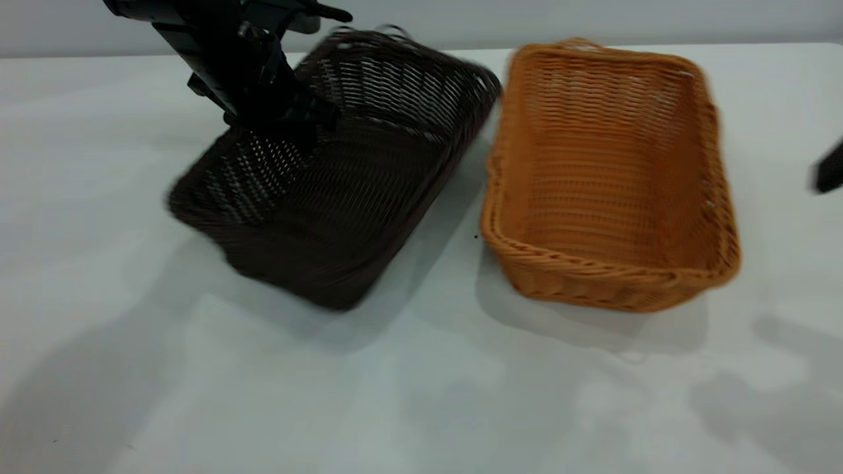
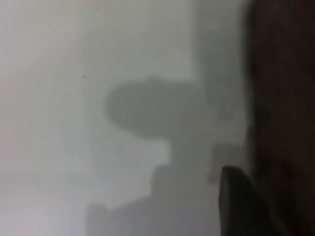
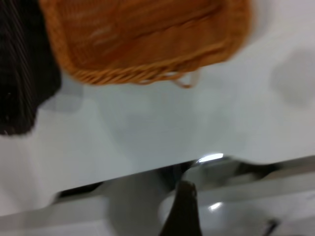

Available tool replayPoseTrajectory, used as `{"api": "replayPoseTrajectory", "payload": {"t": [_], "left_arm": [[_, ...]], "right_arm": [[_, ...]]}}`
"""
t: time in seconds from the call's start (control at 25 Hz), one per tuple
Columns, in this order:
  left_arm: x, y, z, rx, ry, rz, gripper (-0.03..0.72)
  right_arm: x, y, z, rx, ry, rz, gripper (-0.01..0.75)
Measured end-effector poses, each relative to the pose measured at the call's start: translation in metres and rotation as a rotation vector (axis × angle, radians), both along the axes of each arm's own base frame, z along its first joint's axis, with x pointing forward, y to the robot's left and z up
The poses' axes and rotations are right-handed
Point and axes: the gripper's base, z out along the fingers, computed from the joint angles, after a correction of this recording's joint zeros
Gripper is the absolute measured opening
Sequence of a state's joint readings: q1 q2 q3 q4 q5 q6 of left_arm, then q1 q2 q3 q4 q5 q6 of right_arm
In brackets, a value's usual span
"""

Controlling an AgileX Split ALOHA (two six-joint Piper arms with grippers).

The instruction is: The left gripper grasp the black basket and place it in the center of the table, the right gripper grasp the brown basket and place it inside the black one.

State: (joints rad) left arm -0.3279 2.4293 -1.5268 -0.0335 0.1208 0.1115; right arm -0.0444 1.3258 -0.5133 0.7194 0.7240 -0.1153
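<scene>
My left gripper [image 1: 290, 128] at upper left of frame, fingers pinching side wall of black basket [image 1: 369, 178]. Black basket tilted, lifted on gripped side, left of centre on worktop [image 1: 421, 395]. Brown basket [image 1: 606, 178] flat on worktop, right of centre, just beside black one. My right gripper [image 1: 830, 168] at right edge, apart from brown basket; finger spread: cannot tell.

The black basket [image 1: 342, 178], tilted and held at its left rim by the left gripper [image 1: 290, 125], blocks the middle-left of the table [image 1: 395, 395]. Just beside it on the right stands the brown basket [image 1: 612, 178], leaving only a narrow gap. The near part of the table is free.
</scene>
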Motion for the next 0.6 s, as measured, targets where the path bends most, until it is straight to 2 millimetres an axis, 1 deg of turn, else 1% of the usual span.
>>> {"api": "replayPoseTrajectory", "payload": {"t": [0.04, 0.12, 0.2, 0.28, 0.36, 0.48, 0.52, 0.6], "left_arm": [[0.000, 0.002, 0.000, 0.016, -0.002, -0.021, 0.249], [0.001, 0.004, 0.002, 0.029, 0.000, -0.030, 0.243], [0.006, 0.012, 0.010, 0.027, -0.013, -0.013, 0.240], [0.013, 0.022, 0.026, 0.022, -0.046, 0.007, 0.239], [0.020, 0.035, 0.048, 0.019, -0.098, 0.027, 0.237], [0.026, 0.048, 0.073, 0.009, -0.161, 0.052, 0.236], [0.026, 0.050, 0.078, 0.006, -0.173, 0.056, 0.236], [0.027, 0.051, 0.082, 0.005, -0.183, 0.057, 0.236]], "right_arm": [[0.005, 0.003, -0.007, 0.048, 0.028, -0.018, 0.583], [0.015, 0.009, -0.019, 0.148, 0.067, -0.071, 0.583], [0.025, 0.015, -0.033, 0.228, 0.113, -0.126, 0.583], [0.031, 0.024, -0.046, 0.298, 0.166, -0.189, 0.583], [0.035, 0.034, -0.062, 0.342, 0.237, -0.243, 0.583], [0.044, 0.048, -0.083, 0.386, 0.308, -0.306, 0.583], [0.048, 0.052, -0.088, 0.399, 0.322, -0.323, 0.583], [0.058, 0.058, -0.101, 0.417, 0.348, -0.356, 0.583]]}}
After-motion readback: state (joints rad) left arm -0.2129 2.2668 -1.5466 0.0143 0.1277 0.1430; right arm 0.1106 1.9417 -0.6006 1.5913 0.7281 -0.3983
